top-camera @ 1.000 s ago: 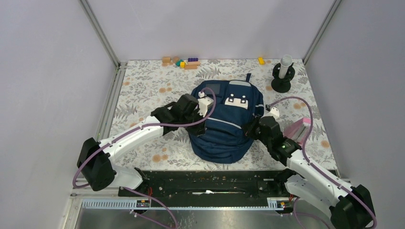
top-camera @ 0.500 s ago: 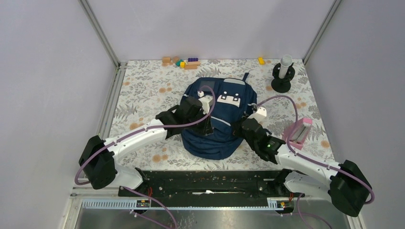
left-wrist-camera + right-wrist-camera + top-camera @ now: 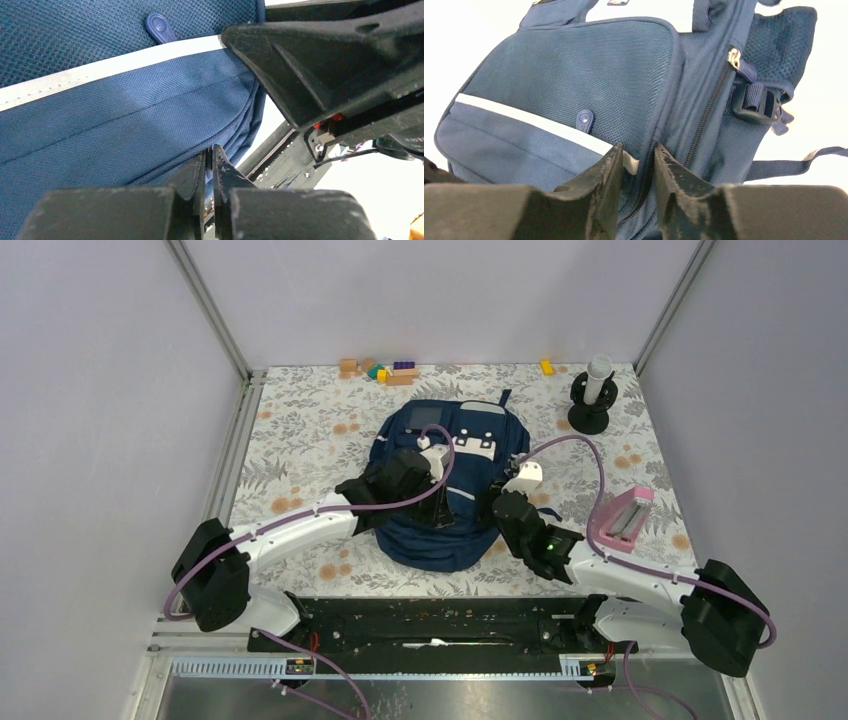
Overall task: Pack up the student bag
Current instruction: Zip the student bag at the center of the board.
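Note:
The student bag [image 3: 425, 540], navy blue with a light stripe, lies in the middle of the flowered table. My left gripper [image 3: 441, 512] sits on its front lower part. In the left wrist view the left gripper [image 3: 210, 152] is shut, with a thin fold of the bag's fabric [image 3: 100, 125] pinched between the tips. My right gripper [image 3: 497, 503] presses against the bag's right side. Seen from the right wrist, the right gripper [image 3: 638, 152] stands a little open, its fingers either side of the bag's [image 3: 574, 75] side seam and zip, beside the stripe's end.
A pink stapler-like thing [image 3: 625, 518] lies at the right of the table. A black stand with a white cylinder [image 3: 595, 390] is at the back right. Coloured blocks [image 3: 385, 370] and a yellow block [image 3: 547, 367] lie along the back edge. A black rail [image 3: 440, 615] runs along the near edge.
The bag has slid left and back with the right arm following it. The right gripper's jaws have parted from near shut.

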`<action>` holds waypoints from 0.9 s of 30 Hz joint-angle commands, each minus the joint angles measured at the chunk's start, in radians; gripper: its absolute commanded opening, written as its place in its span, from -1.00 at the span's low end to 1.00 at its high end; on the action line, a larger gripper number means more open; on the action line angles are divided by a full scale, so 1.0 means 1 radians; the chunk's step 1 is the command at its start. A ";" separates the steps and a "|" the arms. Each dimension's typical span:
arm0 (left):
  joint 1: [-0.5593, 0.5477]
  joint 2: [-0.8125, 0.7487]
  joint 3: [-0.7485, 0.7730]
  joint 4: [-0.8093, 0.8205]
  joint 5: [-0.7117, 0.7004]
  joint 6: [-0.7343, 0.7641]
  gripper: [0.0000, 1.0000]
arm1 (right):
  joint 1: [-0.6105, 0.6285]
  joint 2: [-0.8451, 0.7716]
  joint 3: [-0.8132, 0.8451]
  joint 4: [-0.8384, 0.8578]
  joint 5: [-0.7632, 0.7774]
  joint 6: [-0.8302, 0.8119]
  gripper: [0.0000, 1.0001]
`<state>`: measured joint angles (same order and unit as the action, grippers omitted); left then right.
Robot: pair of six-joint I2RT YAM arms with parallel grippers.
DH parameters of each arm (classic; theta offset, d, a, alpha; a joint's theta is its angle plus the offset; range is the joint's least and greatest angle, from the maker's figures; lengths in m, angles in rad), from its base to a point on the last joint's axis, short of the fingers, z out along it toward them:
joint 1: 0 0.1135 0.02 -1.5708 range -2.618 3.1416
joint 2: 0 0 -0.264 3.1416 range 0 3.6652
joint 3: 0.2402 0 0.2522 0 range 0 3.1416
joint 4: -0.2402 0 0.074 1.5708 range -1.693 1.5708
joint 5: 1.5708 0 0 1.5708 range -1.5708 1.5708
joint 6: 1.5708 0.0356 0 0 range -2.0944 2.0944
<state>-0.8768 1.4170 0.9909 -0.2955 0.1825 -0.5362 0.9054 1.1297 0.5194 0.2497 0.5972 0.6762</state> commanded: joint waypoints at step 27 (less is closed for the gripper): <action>-0.032 -0.039 -0.056 0.152 0.059 -0.067 -1.00 | -0.506 0.030 0.153 0.007 -0.717 -0.163 0.39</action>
<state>-0.8944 1.4197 0.9493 -0.1776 0.2199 -0.6121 0.4217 1.1217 0.5934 0.1562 -0.0238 0.5064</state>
